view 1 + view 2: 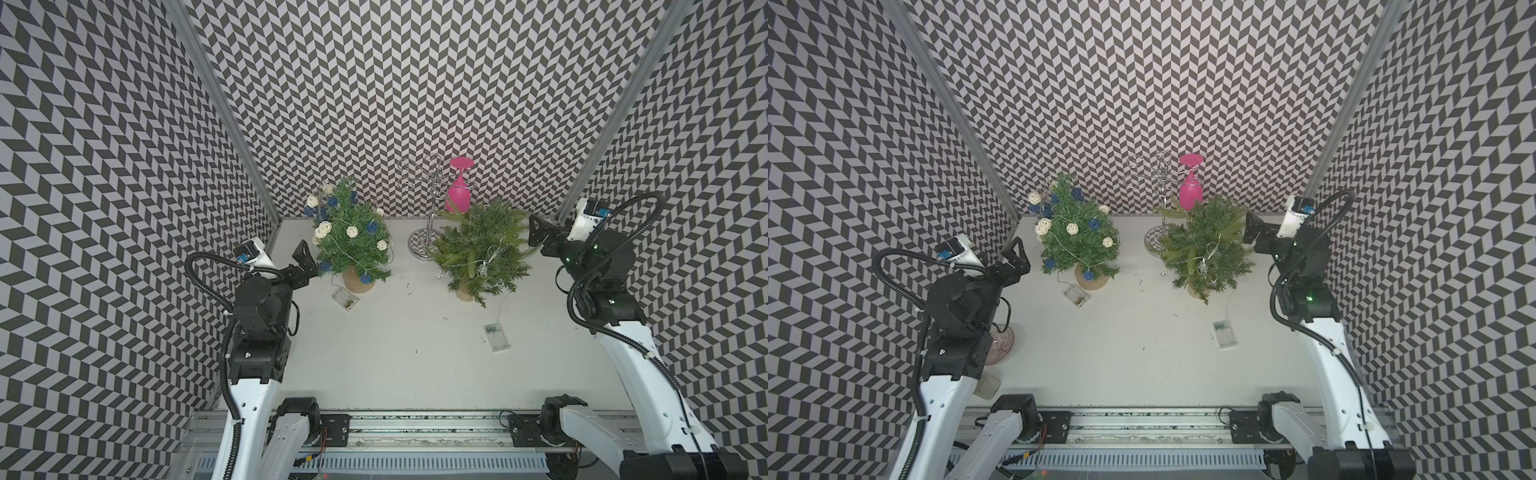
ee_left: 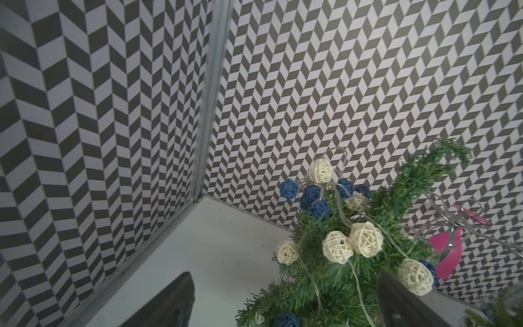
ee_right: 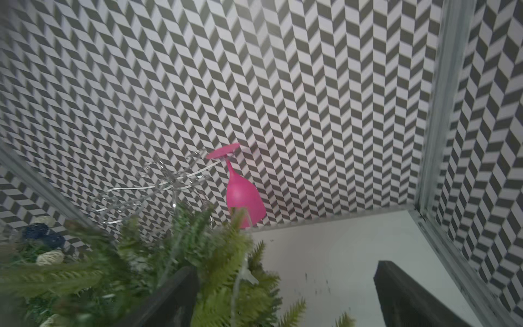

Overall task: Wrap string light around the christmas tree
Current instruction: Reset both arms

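Dark tree [image 1: 361,249] and pale tree [image 1: 478,245] already wear string lights [image 1: 351,231], so wrapping looks finished; left end effector [image 1: 309,262] and right end effector [image 1: 534,241] gape empty.

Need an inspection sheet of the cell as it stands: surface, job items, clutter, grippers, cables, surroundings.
Surface: white table; loose green needles.
Job's things: left tree wrapped in ball string light; right tree draped with clear string light; left battery box and right battery box on the table.
Clutter: chrome rack holding inverted pink glass; clear glassware under left arm.
Grippers: left gripper open, empty; right gripper open, empty.
Cables: black conduit along each arm.
Surroundings: chevron walls.
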{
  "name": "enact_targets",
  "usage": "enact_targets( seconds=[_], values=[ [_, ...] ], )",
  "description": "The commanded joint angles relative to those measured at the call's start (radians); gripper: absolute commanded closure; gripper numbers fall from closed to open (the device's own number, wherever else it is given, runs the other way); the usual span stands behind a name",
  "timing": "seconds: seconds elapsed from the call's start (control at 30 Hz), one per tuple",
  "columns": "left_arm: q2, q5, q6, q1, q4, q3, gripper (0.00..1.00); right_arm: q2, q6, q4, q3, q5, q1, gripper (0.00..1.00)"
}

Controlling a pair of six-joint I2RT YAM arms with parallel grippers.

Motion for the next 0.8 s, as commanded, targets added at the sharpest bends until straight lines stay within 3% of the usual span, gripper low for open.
enact_targets(
  seconds=[0.0, 0.07, 0.27, 0.43, 0.57, 0.77],
  values=[
    [-0.068, -0.192, -0.022, 0.002, -0.001, -0.015, 0.01, -0.055, 0.027, 0.048, -0.044, 0.057, -0.035, 0.01],
    [-0.056, -0.235, -0.023, 0.01, 0.028, -0.051, 0.01, -0.05, 0.051, 0.068, -0.074, 0.06, -0.082, 0.01],
    [0.002, -0.222, -0.071, 0.064, 0.132, -0.153, 0.01, -0.029, 0.118, 0.184, -0.191, -0.001, -0.23, 0.01],
    [-0.022, -0.145, -0.09, 0.151, 0.236, -0.236, 0.01, 0.017, 0.085, 0.213, -0.181, -0.087, -0.248, 0.01],
    [0.002, -0.118, -0.068, 0.168, 0.344, -0.317, 0.03, 0.049, 0.075, 0.329, -0.294, -0.023, -0.252, 0.0],
    [0.127, -0.029, 0.093, 0.159, 0.707, -0.524, 0.01, 0.034, 0.076, 0.585, -0.504, 0.122, -0.22, 0.01]
  ],
)
